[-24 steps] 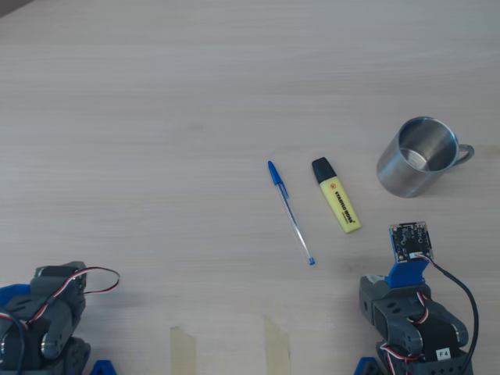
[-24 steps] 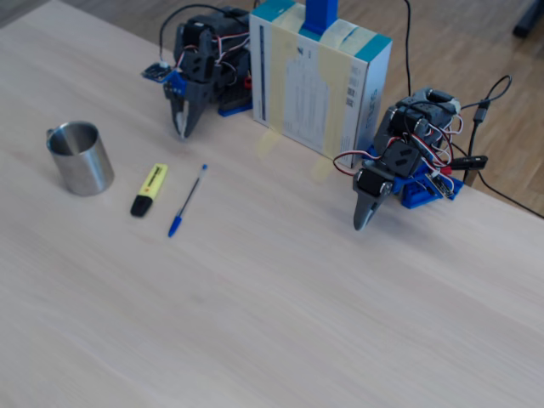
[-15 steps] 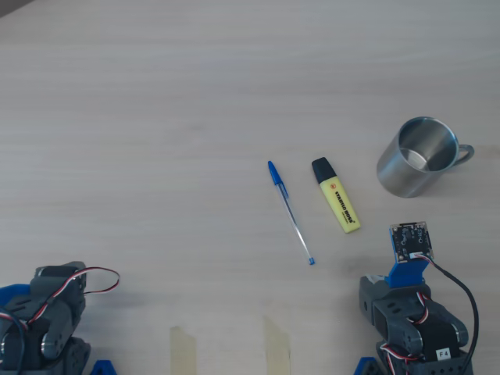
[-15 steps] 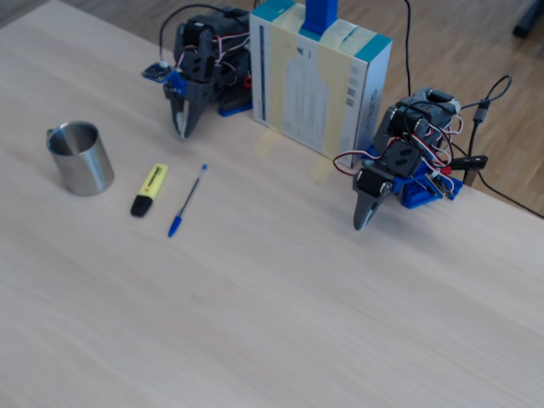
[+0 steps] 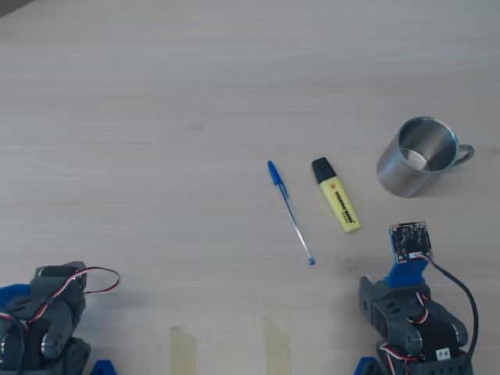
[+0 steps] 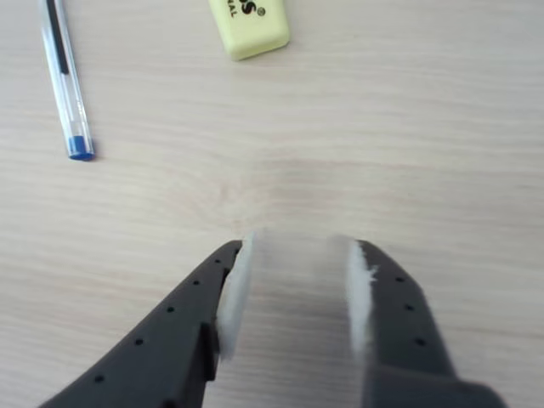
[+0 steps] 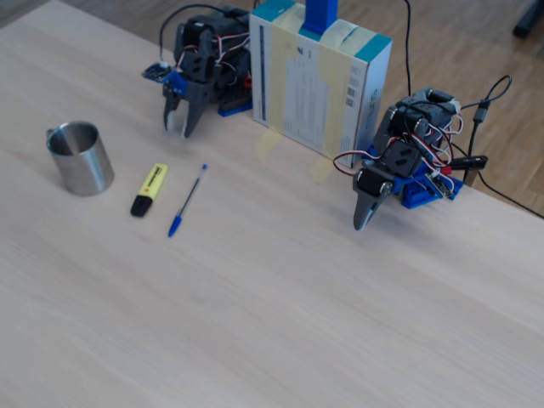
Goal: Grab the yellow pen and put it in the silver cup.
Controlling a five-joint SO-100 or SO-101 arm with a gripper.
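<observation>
The yellow pen [image 5: 337, 195] lies flat on the wooden table, black cap pointing away from the arm; it also shows in the fixed view [image 7: 149, 189]. Only its yellow end shows at the top of the wrist view [image 6: 249, 25]. The silver cup [image 5: 418, 156] stands upright and empty to its right in the overhead view, and at the left of the fixed view [image 7: 81, 157]. My gripper [image 6: 297, 251] is open and empty, held low over bare table short of the pen; it also shows in the fixed view [image 7: 180, 127]. In the overhead view the wrist camera board [image 5: 410, 238] hides the jaws.
A thin blue-capped clear ballpoint pen [image 5: 291, 212] lies left of the highlighter and shows in the wrist view [image 6: 64, 76]. A second arm [image 7: 399, 161] rests at the right of the fixed view. A cardboard box [image 7: 319, 81] stands between the arms.
</observation>
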